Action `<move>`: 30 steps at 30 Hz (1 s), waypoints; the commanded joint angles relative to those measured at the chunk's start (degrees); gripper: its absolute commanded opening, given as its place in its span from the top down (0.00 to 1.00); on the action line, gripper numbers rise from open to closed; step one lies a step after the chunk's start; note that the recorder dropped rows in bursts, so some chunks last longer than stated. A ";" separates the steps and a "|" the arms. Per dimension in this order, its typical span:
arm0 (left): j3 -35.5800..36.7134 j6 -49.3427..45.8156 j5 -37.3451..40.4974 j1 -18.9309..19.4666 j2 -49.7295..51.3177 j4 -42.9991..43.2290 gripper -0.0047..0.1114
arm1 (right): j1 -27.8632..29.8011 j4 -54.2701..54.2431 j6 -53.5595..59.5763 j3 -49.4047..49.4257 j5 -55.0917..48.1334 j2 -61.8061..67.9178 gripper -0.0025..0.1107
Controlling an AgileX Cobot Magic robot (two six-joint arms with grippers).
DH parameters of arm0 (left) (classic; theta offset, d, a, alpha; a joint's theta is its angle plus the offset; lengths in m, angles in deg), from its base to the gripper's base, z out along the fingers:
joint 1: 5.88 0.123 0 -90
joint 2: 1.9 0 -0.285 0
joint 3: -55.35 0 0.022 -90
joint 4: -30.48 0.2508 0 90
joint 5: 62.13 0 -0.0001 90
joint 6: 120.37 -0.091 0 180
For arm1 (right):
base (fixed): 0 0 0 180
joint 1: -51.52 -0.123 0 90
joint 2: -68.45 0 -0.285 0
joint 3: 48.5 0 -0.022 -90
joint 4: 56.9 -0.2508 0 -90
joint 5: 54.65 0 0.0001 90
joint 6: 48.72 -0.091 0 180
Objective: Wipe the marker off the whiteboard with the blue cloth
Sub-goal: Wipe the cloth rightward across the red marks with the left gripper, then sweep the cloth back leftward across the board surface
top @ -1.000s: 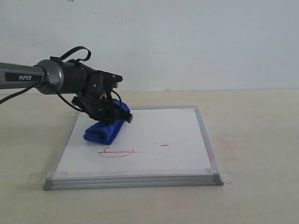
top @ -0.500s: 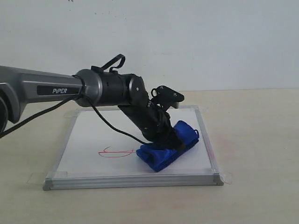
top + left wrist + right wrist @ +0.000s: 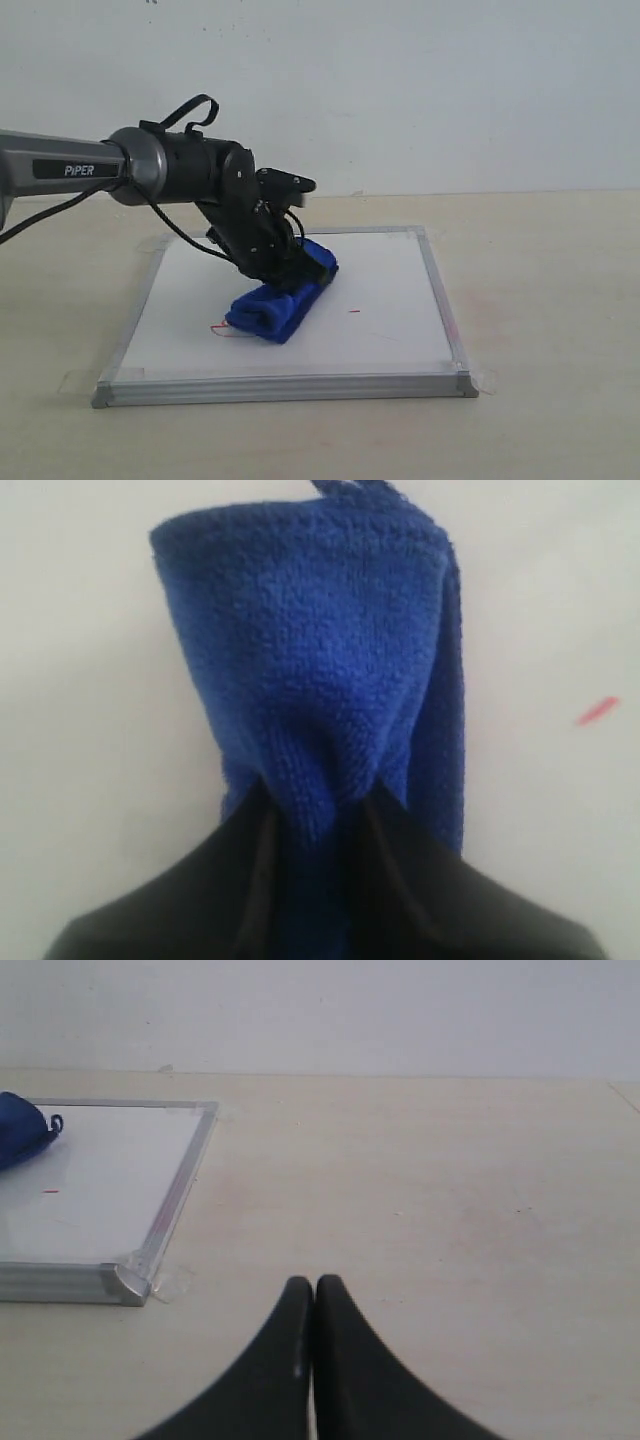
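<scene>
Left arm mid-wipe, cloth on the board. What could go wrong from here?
1. The left jaws pinch only one end of the blue cloth; the free end may fold or wipe weakly.
2. A small red marker dash lies apart from the cloth and could be missed.
3. Only corner tape seems to hold the whiteboard; sideways pushing might shift it.

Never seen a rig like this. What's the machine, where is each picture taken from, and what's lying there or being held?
It is a robot with two arms, each ending in a two-fingered gripper. The wide picture comes from a camera off the arms; the other two from cameras on the wrists. A whiteboard lies on a beige table, with a short red marker dash on it. The left gripper pinches a rolled blue cloth resting on the board. The right gripper is shut, empty, off the board.
</scene>
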 commanded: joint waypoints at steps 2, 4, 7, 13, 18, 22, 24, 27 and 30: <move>0.57 -31.97 5.90 -4.21 0.73 -34.20 0.93 | 0.34 0.12 0.00 0.00 0.32 -0.24 0.98; 0.57 -36.88 4.72 -6.75 0.73 -40.34 0.93 | 0.34 0.12 0.00 0.00 0.32 -0.24 0.98; 0.57 -34.83 -4.09 -9.13 0.85 -38.92 0.93 | 0.34 0.12 0.00 0.00 0.32 -0.24 0.98; 0.57 -8.89 -10.19 -7.11 0.85 -10.42 0.93 | 0.34 0.12 0.00 0.00 0.32 -0.24 0.98; 0.57 18.30 -6.93 -5.18 0.85 15.82 0.93 | 0.34 0.12 0.00 0.00 0.32 -0.24 0.98; 0.57 28.26 -5.95 -5.04 0.85 26.44 0.93 | 0.34 0.12 0.00 0.00 0.32 -0.24 0.98; 0.57 28.02 -6.32 -5.15 0.85 24.65 0.93 | 0.34 0.12 0.00 0.00 0.46 -0.24 0.98; 0.57 22.83 -6.62 -5.26 0.85 16.24 0.93 | 0.34 0.12 0.00 0.00 0.47 -0.24 0.98; 0.57 10.92 -5.55 -5.26 0.85 1.88 0.93 | 0.34 0.12 0.00 0.00 0.47 -0.24 0.98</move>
